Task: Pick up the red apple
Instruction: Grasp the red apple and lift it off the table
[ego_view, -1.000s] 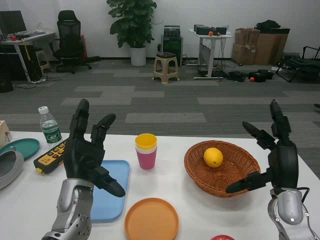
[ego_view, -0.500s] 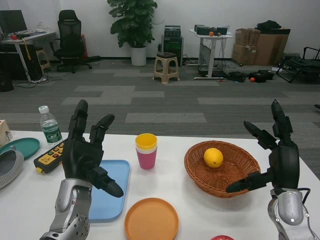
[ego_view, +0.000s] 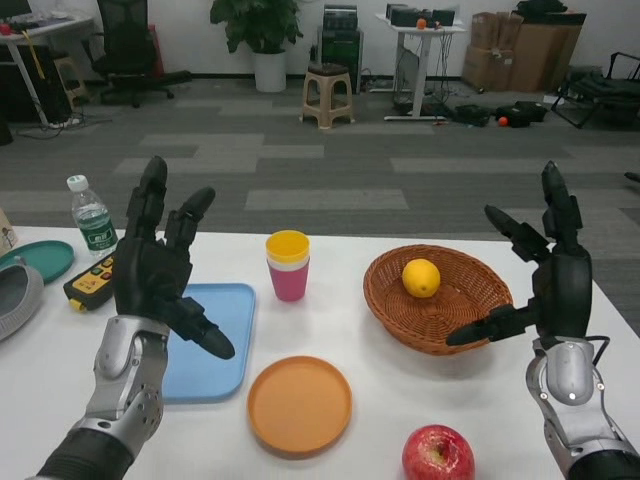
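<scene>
Grey carpet floor (ego_view: 330, 170), white wall, potted plant (ego_view: 262, 30), beige stool (ego_view: 328, 95), black office chair (ego_view: 128, 45), cardboard boxes (ego_view: 520, 50)

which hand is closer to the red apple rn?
Right. The right hand is raised above and just right of the red apple; the left hand is far off to its left, over the blue tray.

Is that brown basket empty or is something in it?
Not empty: the wicker basket holds one lemon. The red apple lies outside it, on the table.
</scene>
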